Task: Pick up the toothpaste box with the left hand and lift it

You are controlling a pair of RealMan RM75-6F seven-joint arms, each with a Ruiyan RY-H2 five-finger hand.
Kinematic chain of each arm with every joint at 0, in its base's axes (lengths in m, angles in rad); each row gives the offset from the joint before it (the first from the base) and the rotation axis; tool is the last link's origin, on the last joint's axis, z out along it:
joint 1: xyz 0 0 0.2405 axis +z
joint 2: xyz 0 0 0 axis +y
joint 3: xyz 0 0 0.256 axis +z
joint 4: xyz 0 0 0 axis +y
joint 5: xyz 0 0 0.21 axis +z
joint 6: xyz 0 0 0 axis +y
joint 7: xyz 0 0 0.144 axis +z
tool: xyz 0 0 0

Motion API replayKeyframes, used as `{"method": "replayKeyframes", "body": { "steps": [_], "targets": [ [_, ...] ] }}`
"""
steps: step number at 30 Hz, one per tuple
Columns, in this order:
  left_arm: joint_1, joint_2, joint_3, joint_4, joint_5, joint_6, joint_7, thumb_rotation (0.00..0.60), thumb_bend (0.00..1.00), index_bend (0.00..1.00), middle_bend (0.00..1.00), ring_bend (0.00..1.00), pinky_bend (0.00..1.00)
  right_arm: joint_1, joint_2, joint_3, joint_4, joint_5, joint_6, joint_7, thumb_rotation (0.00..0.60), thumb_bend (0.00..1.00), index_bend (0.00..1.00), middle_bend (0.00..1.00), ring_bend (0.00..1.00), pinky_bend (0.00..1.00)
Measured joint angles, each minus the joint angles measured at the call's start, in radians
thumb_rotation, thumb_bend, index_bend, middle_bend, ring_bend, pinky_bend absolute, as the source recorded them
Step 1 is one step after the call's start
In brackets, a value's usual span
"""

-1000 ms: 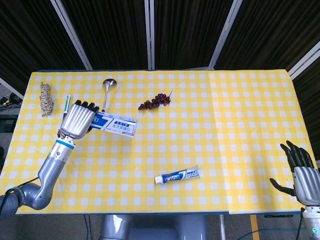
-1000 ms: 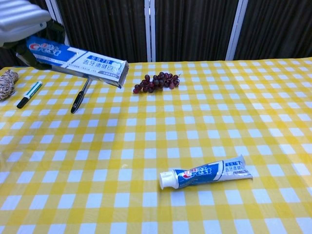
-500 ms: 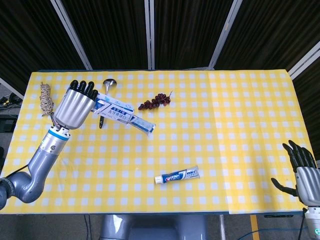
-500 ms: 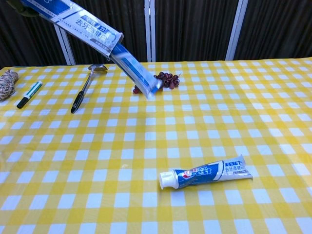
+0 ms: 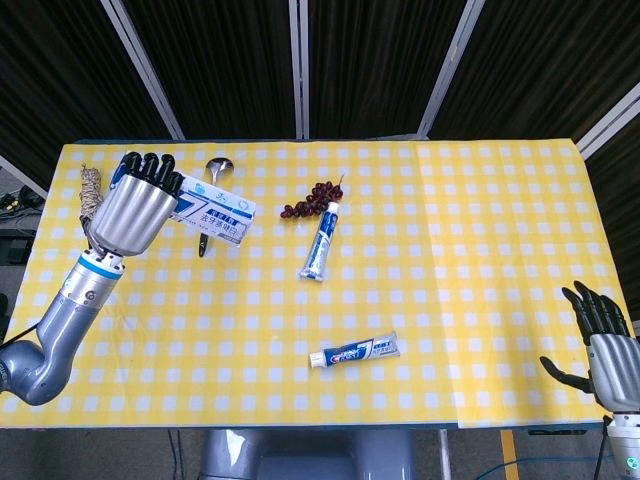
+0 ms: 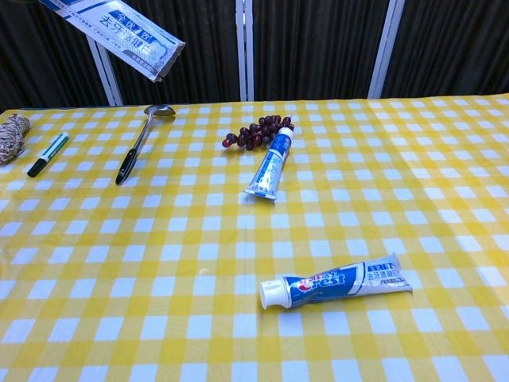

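My left hand grips the blue and white toothpaste box high above the table's far left. In the chest view only the box shows, tilted with its open end down to the right, near the top edge. A toothpaste tube lies on the cloth next to the grapes, cap toward them; the chest view shows this tube too. My right hand hangs open at the table's near right corner, off the cloth.
A second toothpaste tube lies near the front middle. A ladle, a marker pen and a ball of twine lie at the far left on the yellow checked tablecloth.
The left hand has raised and tilted the box. A tube slid out of the box's open end and landed on the cloth beside the grapes. The right hand has stayed put.
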Motion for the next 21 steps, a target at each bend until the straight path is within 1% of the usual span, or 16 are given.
{"method": "replayKeyframes", "body": {
  "steps": [3,6,10,14,16,19,21],
  "targets": [
    [0.007,0.000,0.000,-0.015,-0.010,-0.002,-0.039,0.600,0.35,0.45,0.30,0.33,0.42,0.001,-0.001,-0.001,-0.001,-0.001,-0.002,-0.004,0.600,0.09,0.00,0.00,0.00,0.00],
    [0.015,-0.005,0.003,-0.044,-0.033,-0.020,-0.106,0.600,0.34,0.45,0.30,0.33,0.42,-0.001,-0.001,-0.001,-0.002,0.001,-0.001,-0.006,0.600,0.08,0.00,0.00,0.00,0.00],
    [0.025,-0.019,0.008,-0.102,-0.119,-0.078,-0.218,0.600,0.33,0.45,0.30,0.33,0.42,-0.001,0.001,0.000,-0.004,0.006,-0.002,-0.006,0.600,0.08,0.00,0.00,0.00,0.00],
    [0.033,-0.041,0.014,-0.141,-0.199,-0.136,-0.307,0.600,0.22,0.41,0.26,0.30,0.41,-0.001,0.001,0.001,-0.003,0.005,0.000,-0.004,0.600,0.09,0.00,0.00,0.00,0.00],
    [0.037,-0.050,0.017,-0.155,-0.234,-0.169,-0.366,0.600,0.19,0.37,0.23,0.27,0.38,-0.001,0.002,0.002,-0.003,0.007,-0.001,-0.002,0.600,0.08,0.00,0.00,0.00,0.00],
    [0.043,-0.063,0.023,-0.167,-0.282,-0.218,-0.458,0.600,0.15,0.28,0.13,0.20,0.29,-0.001,0.003,0.004,-0.002,0.011,-0.002,0.000,0.600,0.08,0.00,0.00,0.00,0.00],
    [0.048,-0.072,0.028,-0.168,-0.304,-0.242,-0.508,0.600,0.12,0.18,0.03,0.10,0.18,-0.001,0.003,0.003,-0.002,0.009,-0.002,0.000,0.600,0.08,0.00,0.00,0.00,0.00]
  ]
}}
